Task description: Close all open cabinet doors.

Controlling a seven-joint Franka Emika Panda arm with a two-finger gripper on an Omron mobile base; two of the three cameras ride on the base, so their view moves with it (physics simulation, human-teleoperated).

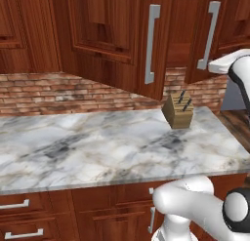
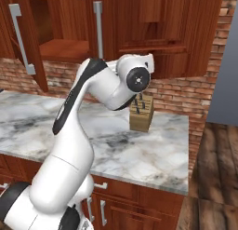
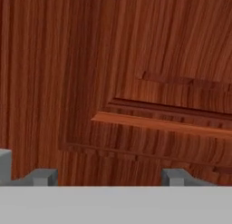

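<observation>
Swinging on hinges, the doors (image 1: 105, 37) are stiff wooden slabs, heavy enough to want a flat push on the panel rather than a grip; each grey handle (image 1: 151, 44) offers a hold if pulling is needed. Two doors stand ajar above the table (image 1: 97, 142), up and behind the knife block (image 1: 178, 110), baring a shelf (image 2: 62, 50). The pincer (image 3: 108, 177) stands wide, holding nothing, its tips facing a door panel (image 3: 149, 82) close ahead; touching or not, I cannot tell.

Marble counter (image 1: 97, 142), red brick backsplash (image 1: 58, 91), wood plank floor (image 2: 214, 178)
</observation>
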